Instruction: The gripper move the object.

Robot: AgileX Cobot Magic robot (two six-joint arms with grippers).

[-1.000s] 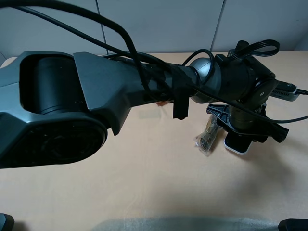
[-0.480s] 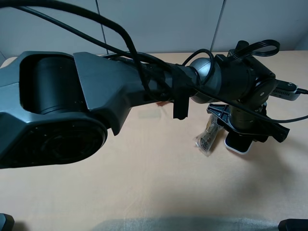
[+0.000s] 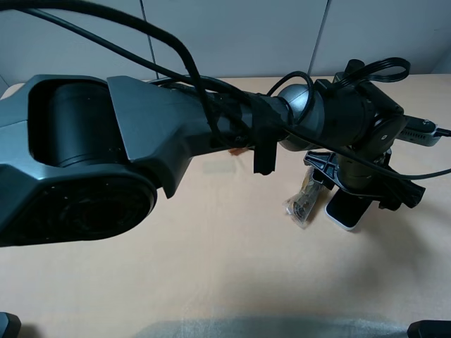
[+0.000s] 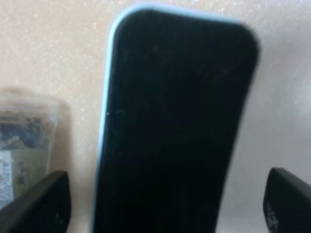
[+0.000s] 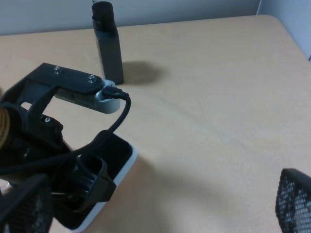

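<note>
The object, a flat slab with a glossy black face and white rim (image 4: 175,121), lies on the tan table. It shows partly under the arm in the exterior view (image 3: 343,212) and in the right wrist view (image 5: 121,160). My left gripper (image 4: 165,204) is low over it and open, with one black fingertip (image 4: 41,204) on each side of the slab and a gap at both. In the exterior view the left gripper (image 3: 363,184) reaches across to the right side. My right gripper (image 5: 160,204) is open and empty, some way back from the slab.
A clear bag of dark cables (image 3: 304,198) lies right beside the slab and shows in the left wrist view (image 4: 24,141). A dark upright bottle-shaped device (image 5: 108,41) stands farther back. The bulky left arm (image 3: 106,155) spans the tan table (image 3: 211,267).
The left gripper has shifted slightly over the slab, and a little more of the slab's near end shows beneath it. The bag has not moved.
</note>
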